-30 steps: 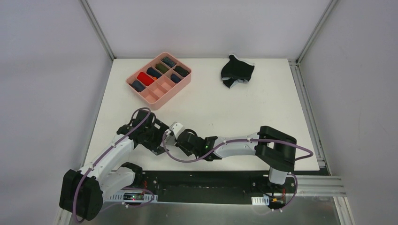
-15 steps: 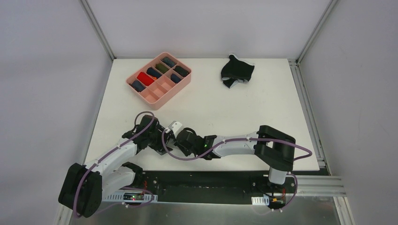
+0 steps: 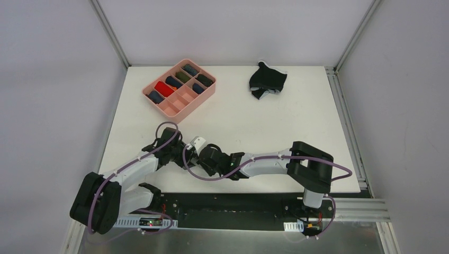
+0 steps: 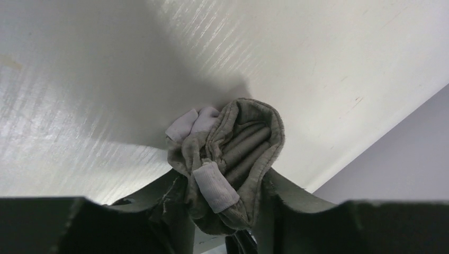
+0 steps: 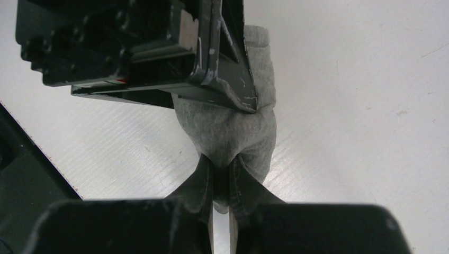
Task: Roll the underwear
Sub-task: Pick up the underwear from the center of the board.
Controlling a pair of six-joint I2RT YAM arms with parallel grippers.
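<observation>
Left wrist view: the grey underwear (image 4: 233, 159), rolled into a tight bundle, sits at lower centre between the fingers of the left gripper (image 4: 225, 196), which press against both its sides. Right wrist view: the right gripper (image 5: 221, 172), jaws nearly together, pinches a fold of the same cloth at centre. At the upper right of the top view, the black underwear (image 3: 267, 80) lies crumpled on the white table (image 3: 275, 132).

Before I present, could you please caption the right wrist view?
The right gripper and left gripper both clamp the rolled grey underwear.
</observation>
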